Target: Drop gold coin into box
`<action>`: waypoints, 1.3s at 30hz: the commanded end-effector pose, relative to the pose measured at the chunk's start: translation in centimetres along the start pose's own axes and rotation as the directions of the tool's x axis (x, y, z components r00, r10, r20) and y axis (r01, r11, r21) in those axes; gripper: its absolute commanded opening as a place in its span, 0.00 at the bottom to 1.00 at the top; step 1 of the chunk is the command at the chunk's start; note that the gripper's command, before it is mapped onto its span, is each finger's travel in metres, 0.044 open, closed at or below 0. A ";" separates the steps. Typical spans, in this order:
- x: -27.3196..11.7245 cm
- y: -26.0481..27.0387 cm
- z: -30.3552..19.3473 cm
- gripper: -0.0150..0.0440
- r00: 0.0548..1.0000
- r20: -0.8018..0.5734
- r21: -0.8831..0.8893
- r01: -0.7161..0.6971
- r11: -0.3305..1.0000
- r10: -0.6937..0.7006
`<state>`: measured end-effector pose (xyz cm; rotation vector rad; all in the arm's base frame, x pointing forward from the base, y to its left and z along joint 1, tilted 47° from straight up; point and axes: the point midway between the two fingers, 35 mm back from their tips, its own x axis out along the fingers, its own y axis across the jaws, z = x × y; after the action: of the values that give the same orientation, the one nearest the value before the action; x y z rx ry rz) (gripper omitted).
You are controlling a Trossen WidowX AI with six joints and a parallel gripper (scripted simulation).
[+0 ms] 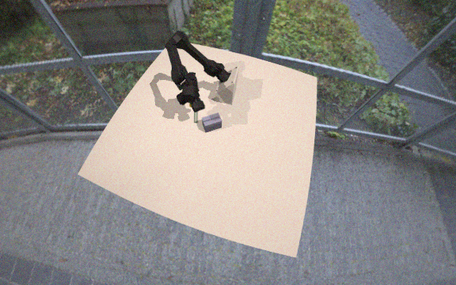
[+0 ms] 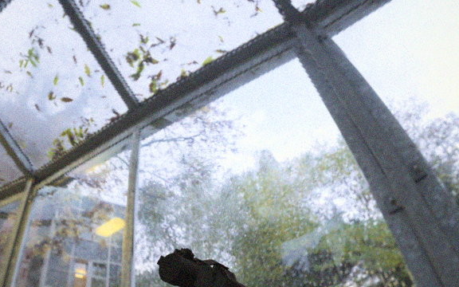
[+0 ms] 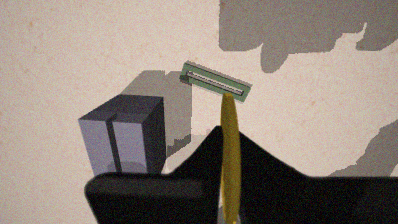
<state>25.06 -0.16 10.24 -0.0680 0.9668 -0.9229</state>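
Coin's out of the holder and in the air, slot drop not done yet

The gold coin (image 3: 230, 150) sits edge-on, pinched in the gripper (image 3: 227, 200), lifted clear of the dark-green holder (image 3: 215, 81), which lies empty just past the coin's tip at 12 o'clock. The grey box (image 3: 125, 134) is off at about 9 o'clock from the coin, its slot (image 3: 114, 145) showing as a dark line across the lid. So pickup looks done; what's left is swinging over, lining the coin's edge with that slot, and letting go.
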 end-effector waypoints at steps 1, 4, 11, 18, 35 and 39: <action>0.1 -0.1 -0.3 0.25 1.000 -0.005 0.063 0.003 0.998 -0.003; 0.1 -0.1 -0.3 0.25 1.000 -0.005 0.063 0.003 0.998 -0.002; 0.0 1.4 -0.8 0.25 1.000 -0.007 0.064 0.000 0.998 0.000; -0.1 3.1 -1.4 0.25 1.000 -0.009 0.064 -0.002 0.998 0.002; -0.1 6.9 -3.3 0.25 1.000 -0.010 0.064 -0.003 0.998 0.004; -0.1 7.7 -3.9 0.25 1.000 -0.010 0.064 -0.003 0.998 0.004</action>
<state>26.85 5.38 5.04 -0.0202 0.9491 -0.9549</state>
